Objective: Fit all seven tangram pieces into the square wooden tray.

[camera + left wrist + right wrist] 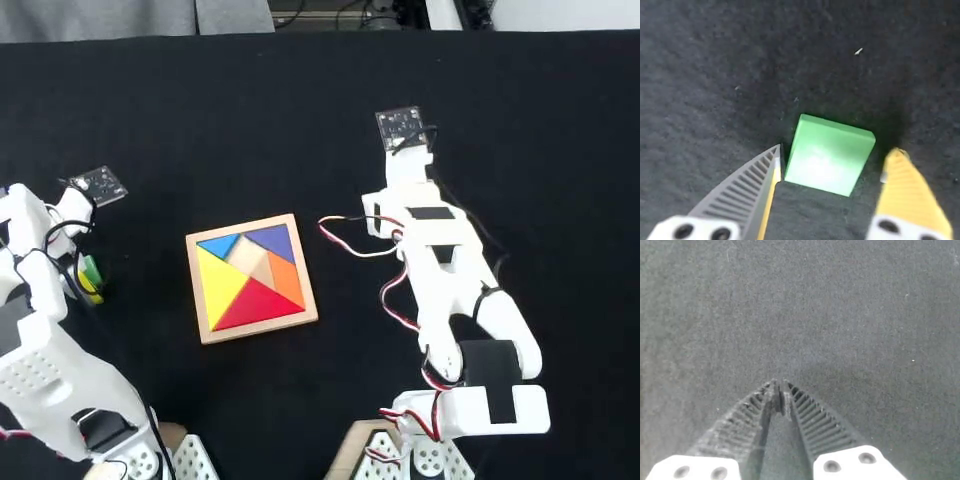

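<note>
The square wooden tray [194, 287] lies mid-table and holds blue, purple, orange, tan, red and yellow pieces fitted flat. To its left, on the black cloth, lies a green square piece [90, 268]. My left gripper [88, 280] is down over it. In the left wrist view the green piece [829, 155] lies flat between the grey finger [757, 175] and the yellow finger [902, 185]; the left gripper [836, 149] is open, with a small gap on the yellow side. My right gripper [778, 386] is shut on nothing above bare cloth, right of the tray and farther back [408, 150].
Black cloth covers the table. Red and white cables [350, 240] loop off the right arm close to the tray's right edge. Both arm bases stand at the near edge.
</note>
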`<state>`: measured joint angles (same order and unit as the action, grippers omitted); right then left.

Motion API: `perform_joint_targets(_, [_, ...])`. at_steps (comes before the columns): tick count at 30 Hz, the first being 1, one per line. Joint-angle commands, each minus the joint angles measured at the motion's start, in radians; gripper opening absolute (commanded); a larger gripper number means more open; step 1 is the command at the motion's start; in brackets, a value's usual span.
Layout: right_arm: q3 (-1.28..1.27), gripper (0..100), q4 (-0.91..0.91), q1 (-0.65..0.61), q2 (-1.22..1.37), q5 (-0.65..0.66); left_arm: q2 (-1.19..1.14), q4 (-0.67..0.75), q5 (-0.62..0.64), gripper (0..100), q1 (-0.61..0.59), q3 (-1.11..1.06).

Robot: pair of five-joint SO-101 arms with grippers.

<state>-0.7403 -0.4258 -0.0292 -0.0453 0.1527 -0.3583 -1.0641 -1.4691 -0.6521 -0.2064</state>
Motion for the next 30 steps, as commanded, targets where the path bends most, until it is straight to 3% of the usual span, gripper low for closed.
perform_joint_targets(1, [0.058,1.1,0.021,0.005,0.002,0.000,0.000,0.015,-0.221,18,0.022,0.033])
perform_joint_targets(4, [0.058,1.1,0.021,0.005,0.002,0.000,0.009,-0.006,-0.219,10,0.022,0.038])
perform_joint_targets(8, [0.058,1.1,0.021,0.005,0.002,0.000,0.011,-0.147,-0.219,8,0.036,0.090])
perform_joint_targets(15, [0.058,1.1,0.021,0.005,0.002,0.000,0.081,-0.707,-0.183,7,0.133,0.421])
perform_joint_targets(18, [0.058,1.1,0.021,0.005,0.002,0.000,0.175,-0.687,-0.044,7,0.242,0.378])
perform_joint_targets(23, [0.058,1.1,0.021,0.005,0.002,-0.002,0.284,-0.612,0.247,7,0.521,0.222])
perform_joint_targets(26, [0.058,1.1,0.021,0.008,0.002,-0.002,0.310,-0.407,0.468,7,0.638,0.114])
perform_joint_targets(30, [0.058,1.1,0.021,0.009,0.002,-0.002,0.311,-0.133,0.692,7,0.694,-0.021])
